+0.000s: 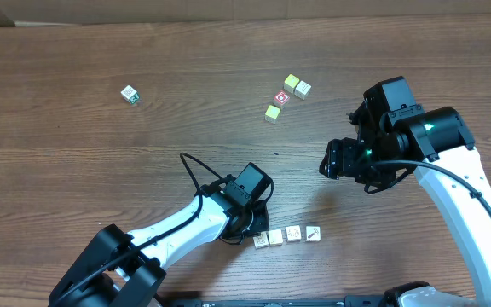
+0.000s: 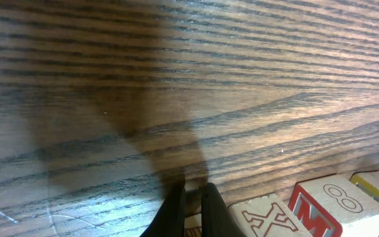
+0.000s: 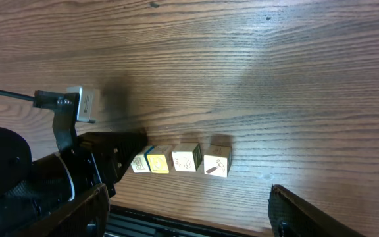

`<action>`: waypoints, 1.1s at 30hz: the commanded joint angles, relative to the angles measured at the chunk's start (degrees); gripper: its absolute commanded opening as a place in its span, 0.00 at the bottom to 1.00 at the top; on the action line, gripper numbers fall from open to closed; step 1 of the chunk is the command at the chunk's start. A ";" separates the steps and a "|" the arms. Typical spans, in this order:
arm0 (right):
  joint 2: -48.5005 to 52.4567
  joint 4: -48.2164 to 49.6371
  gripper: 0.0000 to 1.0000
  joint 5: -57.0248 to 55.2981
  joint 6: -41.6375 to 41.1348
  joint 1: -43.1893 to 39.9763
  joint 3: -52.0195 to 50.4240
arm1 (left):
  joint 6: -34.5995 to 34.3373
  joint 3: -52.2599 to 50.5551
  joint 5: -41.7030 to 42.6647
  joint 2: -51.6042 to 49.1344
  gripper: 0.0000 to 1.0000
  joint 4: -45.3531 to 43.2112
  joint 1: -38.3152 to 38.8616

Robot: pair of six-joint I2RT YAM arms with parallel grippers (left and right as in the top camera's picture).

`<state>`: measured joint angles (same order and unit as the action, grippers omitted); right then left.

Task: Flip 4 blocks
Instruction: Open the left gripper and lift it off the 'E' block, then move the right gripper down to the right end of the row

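Note:
Four cream-faced blocks lie in a row near the table's front edge: the leftmost [image 1: 262, 240], the second [image 1: 274, 237], the third [image 1: 293, 233] and the rightmost [image 1: 313, 232]. The right wrist view shows the same row, from the leftmost block [image 3: 140, 162] to the hammer-marked block [image 3: 217, 161]. My left gripper [image 1: 257, 228] is shut, and its tips [image 2: 193, 191] rest low on the wood at the row's left end. Beside them are an X-marked block [image 2: 268, 217] and an M-marked block [image 2: 328, 201]. My right gripper [image 1: 337, 162] hangs open above the table to the right, holding nothing [image 3: 189, 217].
A cluster of cubes sits at the back right, among them a red-faced one [image 1: 281, 99] and pale ones [image 1: 297, 85]. A pale-faced cube [image 1: 129, 94] lies alone at the back left. The table's front edge [image 3: 196, 227] runs just past the row.

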<state>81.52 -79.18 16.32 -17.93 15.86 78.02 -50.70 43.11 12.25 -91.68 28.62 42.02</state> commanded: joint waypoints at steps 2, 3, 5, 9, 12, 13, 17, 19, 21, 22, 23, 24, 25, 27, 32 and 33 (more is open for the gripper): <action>-0.50 -0.26 0.78 0.33 0.42 0.15 1.18 | -0.98 0.13 -0.22 -0.90 0.05 -0.61 0.31; -0.50 -0.28 0.78 0.31 0.42 0.15 1.18 | -1.07 0.13 -0.55 -0.90 0.04 -0.66 0.31; -0.50 -0.26 0.78 0.31 0.42 0.15 1.18 | -1.16 0.13 -1.64 -0.90 0.04 -0.61 0.24; -0.50 0.11 0.78 0.26 0.39 0.13 1.18 | -1.14 0.52 -3.80 -0.50 0.04 1.95 -2.21; -0.50 0.52 0.78 -1.18 0.13 0.13 1.18 | -0.37 1.49 -4.55 0.26 0.04 6.56 -6.08; -0.50 0.63 0.78 -2.14 -0.07 0.13 1.18 | 0.39 1.77 -4.57 0.76 0.04 8.20 -7.56; -0.50 0.92 1.00 -4.11 -0.04 0.13 1.18 | 4.13 1.90 -4.59 3.65 0.04 13.00 -11.50; -0.50 1.38 1.00 -4.26 0.00 0.15 1.18 | 5.95 1.90 -4.98 5.64 0.04 15.43 -11.89; -0.50 1.84 1.00 -4.26 0.00 0.13 1.18 | 6.78 1.90 -5.33 7.65 0.04 18.12 -11.69; -0.50 2.19 1.00 -4.28 0.04 0.13 1.18 | 7.26 1.90 -5.18 8.70 0.04 19.43 -11.39; -0.50 2.54 1.00 -4.24 0.02 0.15 1.18 | 7.45 1.90 -5.16 9.64 0.04 20.74 -10.91; -0.50 2.78 1.00 -4.26 0.02 0.15 1.18 | 7.43 1.88 -5.20 10.45 0.04 22.14 -10.27; -0.50 2.84 1.00 -4.24 0.02 0.15 1.18 | 7.43 1.88 -5.18 11.08 0.04 23.37 -9.42; -0.50 3.65 0.92 -4.26 0.02 0.13 1.18 | 7.43 1.88 -5.18 11.72 0.04 25.14 -7.52; -0.46 4.46 0.21 -4.04 -0.07 0.15 1.09 | 7.37 1.88 -2.60 11.65 0.04 25.99 -3.56; -0.46 3.87 0.04 -4.04 -0.46 0.15 0.92 | 7.39 1.88 -1.46 11.65 0.04 26.01 -3.34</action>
<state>81.52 -74.83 12.67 -17.98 15.86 78.02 -44.53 44.31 8.45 -80.66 54.50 37.74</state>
